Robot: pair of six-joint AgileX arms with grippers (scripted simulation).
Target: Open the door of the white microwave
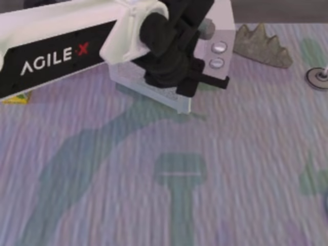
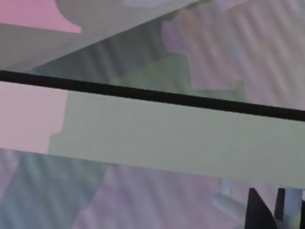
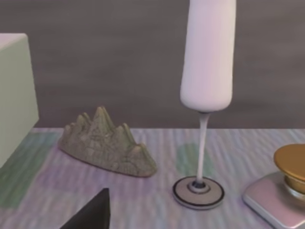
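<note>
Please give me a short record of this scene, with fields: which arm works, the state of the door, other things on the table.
working arm: left arm, its tool at the front of the white microwave
door: door swung partly open, angled out from the front
knobs: two round silver knobs
right arm: out of the top view
other things: rock-like ornament; tall glass; yellow item at the left edge

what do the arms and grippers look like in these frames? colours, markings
The left arm has a white shell with a black side panel that reads AGILE X in white letters, the X in red. Its wrist and the left gripper are matte black and blocky. Of the right arm only a dark, pointed gripper finger shows in its own wrist view. No cables are visible.
</note>
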